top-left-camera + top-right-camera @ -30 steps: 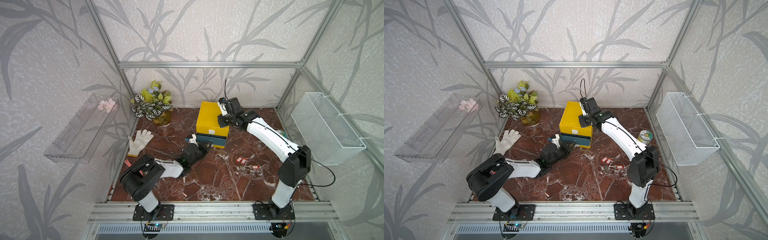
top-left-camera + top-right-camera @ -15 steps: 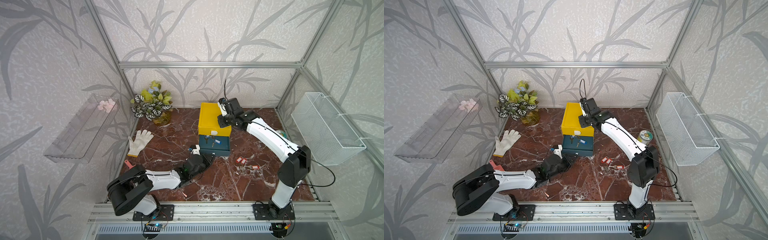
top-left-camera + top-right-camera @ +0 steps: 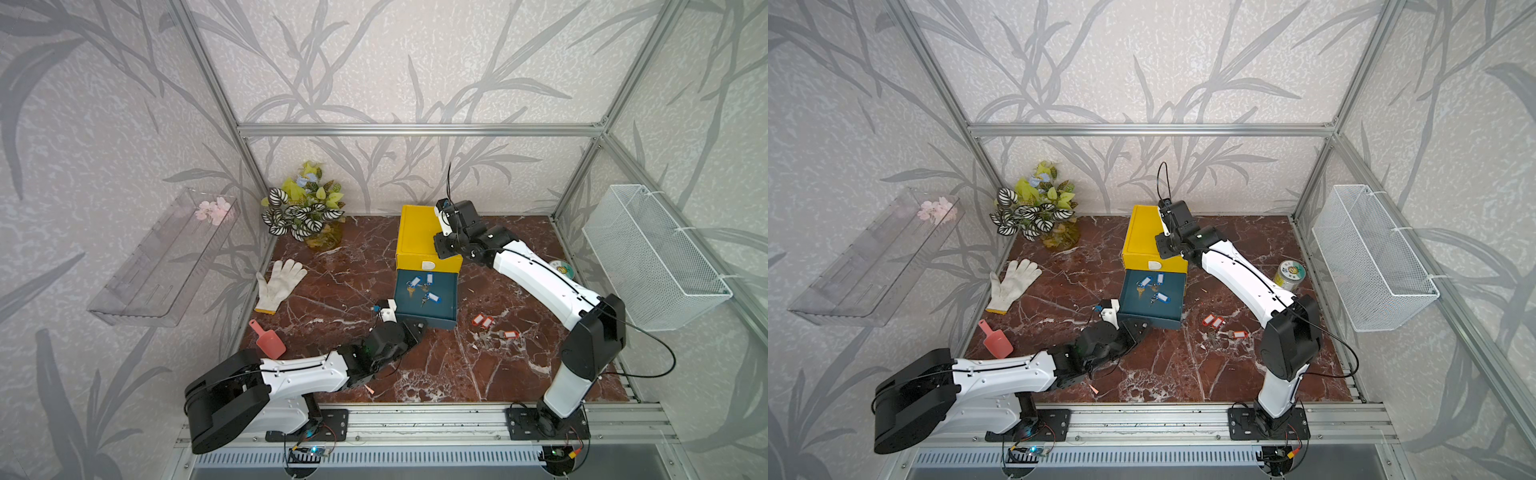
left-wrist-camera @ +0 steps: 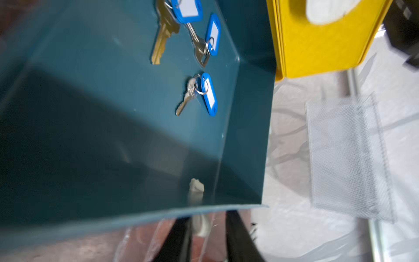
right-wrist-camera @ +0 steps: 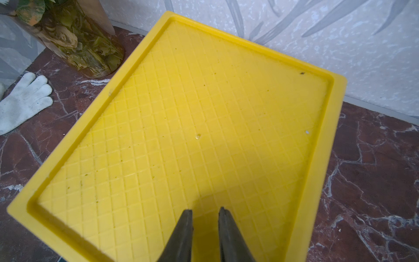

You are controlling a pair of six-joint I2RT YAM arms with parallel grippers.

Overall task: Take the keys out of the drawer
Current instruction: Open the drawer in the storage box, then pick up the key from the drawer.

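The left gripper point(image 4: 207, 226) is seen at the near front of the pulled-out drawer point(image 3: 428, 318), fingers spread, nothing grasped. Blue-tagged keys point(image 3: 432, 297) are seen lying inside. The right gripper point(image 5: 205, 211) is held over the yellow cabinet point(image 3: 415, 237), fingers slightly parted, empty. Red-tagged keys point(image 3: 482, 321) are scattered on the table point(image 3: 332, 291), right of the drawer.

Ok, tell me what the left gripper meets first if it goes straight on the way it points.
The left gripper points at the drawer front; its pale handle tab sits between the fingers, so it likely meets that first.
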